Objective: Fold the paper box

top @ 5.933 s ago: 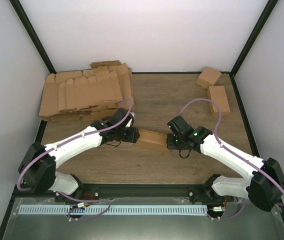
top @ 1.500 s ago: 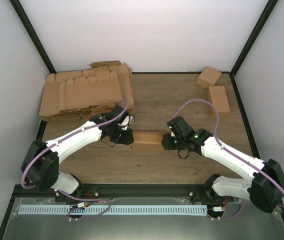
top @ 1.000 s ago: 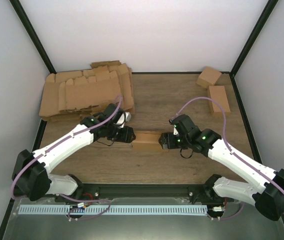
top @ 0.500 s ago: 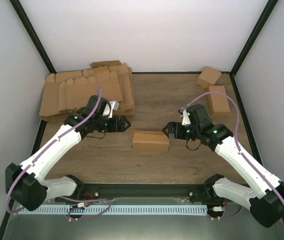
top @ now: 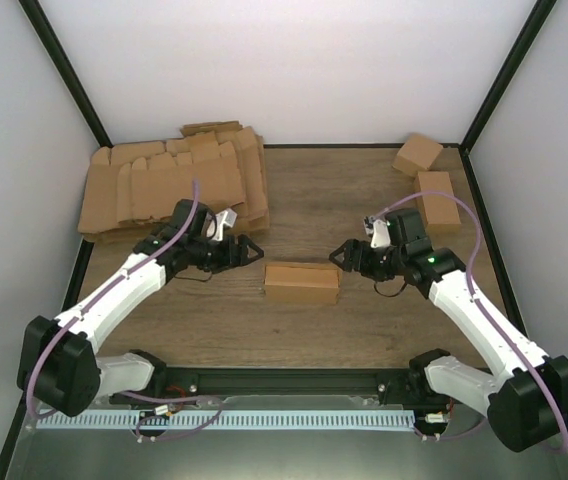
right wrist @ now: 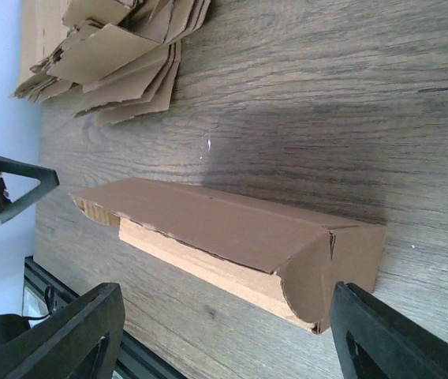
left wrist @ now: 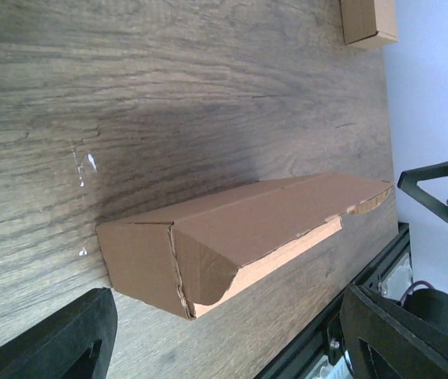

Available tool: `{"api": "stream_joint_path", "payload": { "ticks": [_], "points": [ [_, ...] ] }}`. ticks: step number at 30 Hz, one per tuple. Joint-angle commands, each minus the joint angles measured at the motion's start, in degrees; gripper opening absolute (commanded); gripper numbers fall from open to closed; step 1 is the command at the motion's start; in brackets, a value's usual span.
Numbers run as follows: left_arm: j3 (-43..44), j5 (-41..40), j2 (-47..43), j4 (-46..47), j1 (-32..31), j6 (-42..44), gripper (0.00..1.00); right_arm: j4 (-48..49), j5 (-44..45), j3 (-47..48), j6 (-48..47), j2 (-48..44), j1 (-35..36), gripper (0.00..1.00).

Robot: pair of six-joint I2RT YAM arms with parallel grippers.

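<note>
You have the plain brown oblong cardboard box point(top: 301, 283) lying on the wood-grain table point(top: 334, 200), near the front middle, its long side running left to right between the two arms. From the wrist views its top panel lies folded over, a curved end tab shows at each near corner, and a paler strip of cardboard runs under the long front edge. Your left gripper point(top: 252, 250) hovers just off the box's left end with its jaws spread and nothing between them. Your right gripper point(top: 338, 254) stands the same way off the right end, released and apart from the box. The big stack of flat brown cardboard blanks point(top: 169, 190) sits at the far left, and two small folded brown boxes point(top: 437, 195) lie at the far right.
</note>
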Motion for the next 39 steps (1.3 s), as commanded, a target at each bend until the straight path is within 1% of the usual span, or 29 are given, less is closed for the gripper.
{"api": "stream_joint_path", "payload": {
  "ticks": [1,7,15,21,26,39],
  "points": [
    [-2.3,4.6,0.9,5.9,0.3,-1.9,0.79,1.1,-0.1,-0.5,1.0,-0.8,-0.6,0.73],
    [-4.8,6.0,2.3,8.6,0.2,-3.4,0.74,4.0,-1.4,-2.6,2.6,0.4,-0.6,0.67],
    [-6.3,7.5,3.1,12.0,0.1,-5.7,0.72,6.1,-4.3,-3.7,4.4,1.8,-0.6,0.67],
    [-7.4,8.1,3.6,14.1,-0.5,-7.2,0.71,9.1,-6.6,-6.7,6.7,2.0,-0.6,0.64],
    [-7.9,8.4,4.0,15.0,-0.9,-7.8,0.68,11.1,-8.5,-8.3,8.1,2.1,-0.6,0.61],
    [-9.1,8.6,4.7,16.6,-2.2,-8.3,0.61,12.1,-10.0,-9.1,10.2,2.0,-0.6,0.57]
  ]
}}
